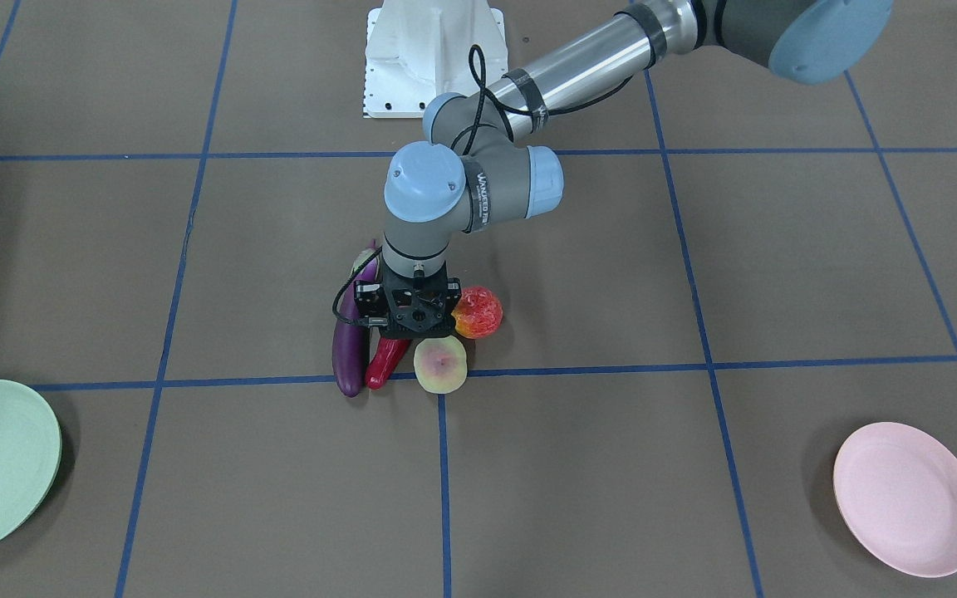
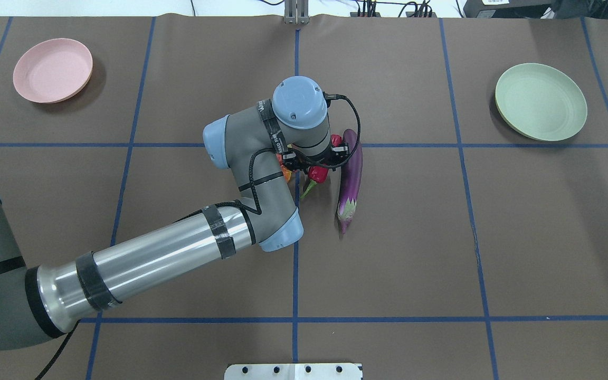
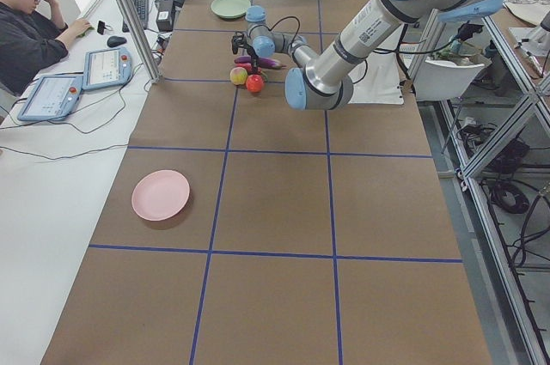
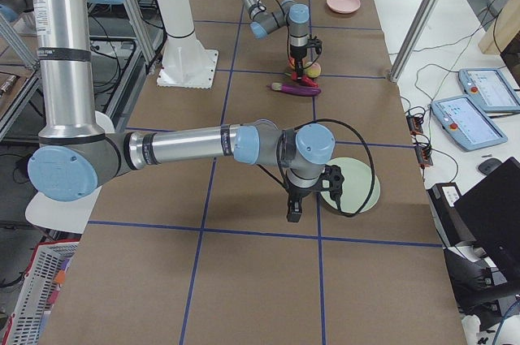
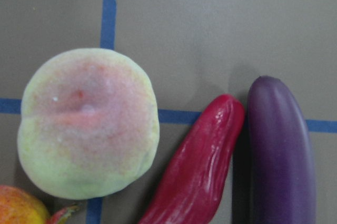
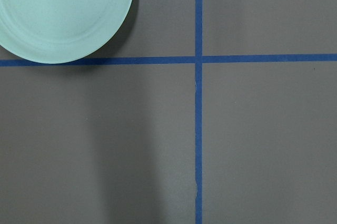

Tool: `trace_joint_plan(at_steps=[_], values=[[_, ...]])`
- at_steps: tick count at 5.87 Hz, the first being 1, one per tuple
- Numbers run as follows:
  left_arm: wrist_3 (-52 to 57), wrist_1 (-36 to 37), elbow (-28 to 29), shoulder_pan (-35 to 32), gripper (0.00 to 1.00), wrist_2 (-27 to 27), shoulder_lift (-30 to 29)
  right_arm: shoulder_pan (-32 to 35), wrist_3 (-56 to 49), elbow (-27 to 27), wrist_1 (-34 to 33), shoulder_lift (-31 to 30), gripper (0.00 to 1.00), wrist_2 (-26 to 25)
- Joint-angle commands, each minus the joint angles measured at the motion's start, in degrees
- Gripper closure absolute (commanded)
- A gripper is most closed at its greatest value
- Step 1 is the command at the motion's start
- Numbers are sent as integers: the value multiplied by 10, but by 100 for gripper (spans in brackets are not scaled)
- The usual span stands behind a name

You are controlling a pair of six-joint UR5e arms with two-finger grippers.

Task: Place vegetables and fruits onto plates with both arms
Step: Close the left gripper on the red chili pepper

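The purple eggplant [image 1: 350, 349], red chili [image 1: 385, 363], yellow-green fruit [image 1: 440, 364] and red-orange fruit [image 1: 478, 311] lie bunched at the table's middle. My left gripper [image 1: 409, 320] points straight down, low over the chili's middle, its fingers hidden under the wrist. The left wrist view shows the yellow-green fruit [image 5: 87, 124], chili [image 5: 200, 166] and eggplant [image 5: 281, 150] close below. The mint green plate [image 2: 540, 101] and pink plate [image 2: 52, 69] are bare. My right gripper [image 4: 293, 215] shows only in the exterior right view, hanging beside the green plate [image 4: 357, 187]; I cannot tell its state.
The white robot base [image 1: 433, 50] stands at the table's robot side. Blue tape lines grid the brown table. An operator [image 3: 34, 13] sits at a side desk with tablets. A metal post [image 4: 422, 20] stands by the table's edge.
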Motion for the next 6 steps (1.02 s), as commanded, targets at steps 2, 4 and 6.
trace_joint_plan(at_steps=[2,4,6], values=[[-6,1,3,1,60,6,-2,0,0,0,0,-1,0,0],[-8,0,-4,-1,100,6,-4,0,0,0,0,0,0,-1],[-7,10,-43,-12,100,2,-4,0,0,2,35,9,0,1]])
